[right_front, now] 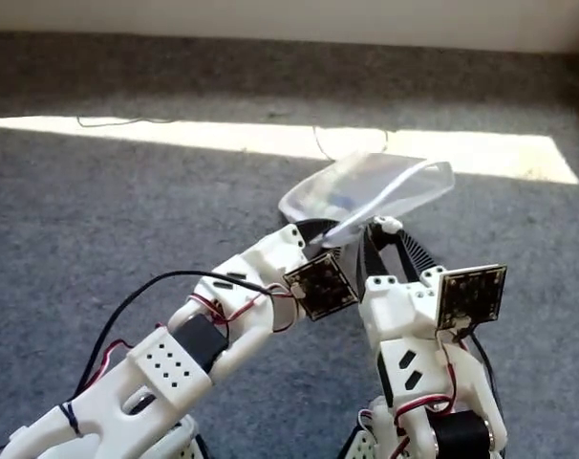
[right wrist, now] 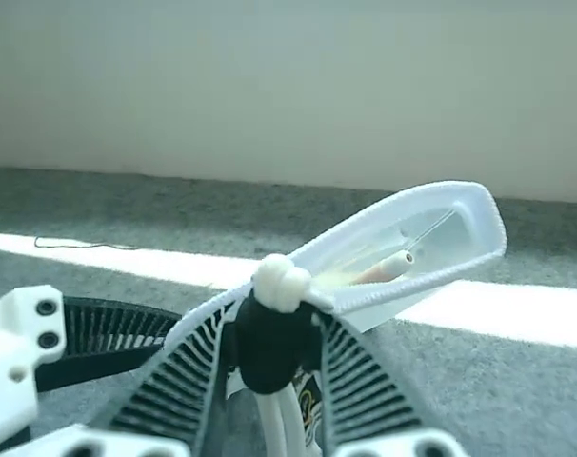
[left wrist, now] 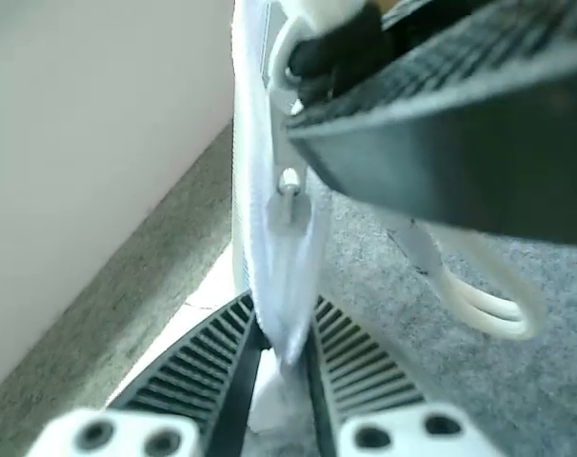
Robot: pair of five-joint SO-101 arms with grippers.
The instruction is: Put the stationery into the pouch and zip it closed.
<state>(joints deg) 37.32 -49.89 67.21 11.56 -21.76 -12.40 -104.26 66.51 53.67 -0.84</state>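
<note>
Right hand holds a white cable and left hand pinches the pouch over grey carpet; a sunlit strip and a wall lie behind it.

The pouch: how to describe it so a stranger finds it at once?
On the grey carpet, find the sunlit strip. Near it the left gripper holds up the pouch, the one clear, shiny thing among white arms.

High cam: fixed above and behind both arms, looking down and forward over grey carpet. Wrist cams: close-up, low, sighting along black ribbed left gripper and right gripper. All three overlap on the clear plastic zip pouch.
</note>
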